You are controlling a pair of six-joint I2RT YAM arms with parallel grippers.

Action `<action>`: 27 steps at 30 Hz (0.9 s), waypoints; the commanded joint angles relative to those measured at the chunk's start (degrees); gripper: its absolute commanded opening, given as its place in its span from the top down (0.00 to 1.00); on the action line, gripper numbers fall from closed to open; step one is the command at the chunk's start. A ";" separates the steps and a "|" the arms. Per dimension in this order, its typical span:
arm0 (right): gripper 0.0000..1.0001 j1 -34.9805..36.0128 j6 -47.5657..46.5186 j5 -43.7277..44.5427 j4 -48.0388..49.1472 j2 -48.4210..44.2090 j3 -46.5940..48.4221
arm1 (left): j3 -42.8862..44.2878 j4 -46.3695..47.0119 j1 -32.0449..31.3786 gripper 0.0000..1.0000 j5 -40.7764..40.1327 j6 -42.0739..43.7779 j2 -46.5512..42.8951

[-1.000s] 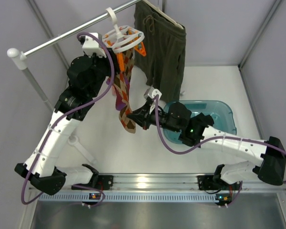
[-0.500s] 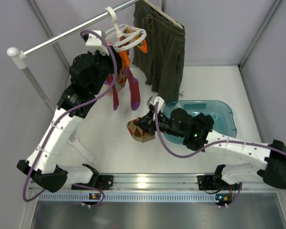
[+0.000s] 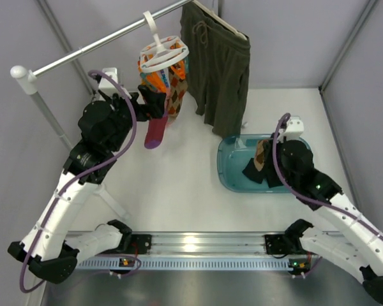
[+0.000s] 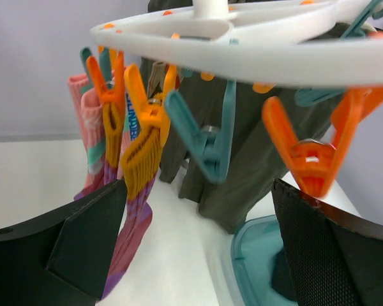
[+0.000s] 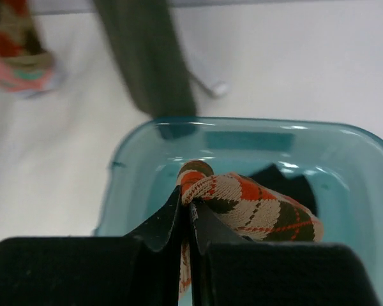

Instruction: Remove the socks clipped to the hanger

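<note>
The white plastic ring hanger (image 3: 154, 63) with orange and teal pegs is hung from the rail in the upper middle of the top view. The socks clipped to it are seen below the ring with their long axes vertical: a pink and magenta striped sock (image 3: 156, 132) drooping towards the lower left, and a brown-orange diamond-patterned sock (image 3: 176, 88) beside it. The left gripper (image 3: 154, 103) is held just to the left of these, jaws spread wide with nothing gripped. In the left wrist view the pegs and the striped sock are framed between its two fingers. The right gripper (image 3: 266, 160) is placed well apart at the lower right, clamped on another diamond-patterned sock (image 5: 255, 210) over the translucent teal plastic tub (image 3: 242, 139). The left arm is therefore judged the nearer for the next peg.
</note>
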 commanded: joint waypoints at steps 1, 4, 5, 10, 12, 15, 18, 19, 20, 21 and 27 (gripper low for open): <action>1.00 -12.59 3.34 -0.43 -8.73 2.27 -1.64 | -4.05 2.31 0.27 0.02 0.14 -2.99 -4.99; 0.38 -22.09 3.96 -8.52 -6.09 5.17 -4.63 | -8.36 0.57 0.27 0.02 -1.35 -3.35 -9.12; 0.17 -23.79 3.96 -10.21 -6.00 6.14 -4.81 | -10.19 -0.05 0.27 0.01 -1.79 -3.35 -11.05; 0.01 -24.42 1.60 -21.36 -3.36 9.48 -2.45 | -14.07 -6.81 0.27 0.02 -7.49 -2.03 -16.24; 0.01 -23.11 1.07 -25.23 -0.48 10.45 -0.43 | -15.13 -10.25 0.18 0.02 -7.94 -1.68 -18.96; 0.01 -14.78 1.24 -33.77 10.24 13.35 1.85 | -16.01 -14.37 0.18 0.02 -7.68 -1.59 -21.96; 0.01 0.85 -2.79 -28.08 18.13 21.25 8.42 | -16.89 -17.27 0.18 0.02 -7.33 -1.59 -26.35; 0.00 7.07 -4.28 -23.80 21.22 25.27 9.67 | -17.50 -17.64 0.18 0.02 -7.59 -1.24 -28.71; 0.01 9.05 -4.99 -22.45 23.94 27.40 10.64 | -17.94 -17.81 0.18 0.02 -8.38 -0.98 -29.86; 0.01 10.81 -5.96 -21.92 29.28 29.42 12.92 | -18.47 -17.73 0.27 0.02 -9.08 -0.72 -31.01; 0.01 15.13 -10.71 -14.53 35.91 47.17 27.76 | -20.67 -17.73 0.18 0.02 -11.81 -0.89 -36.82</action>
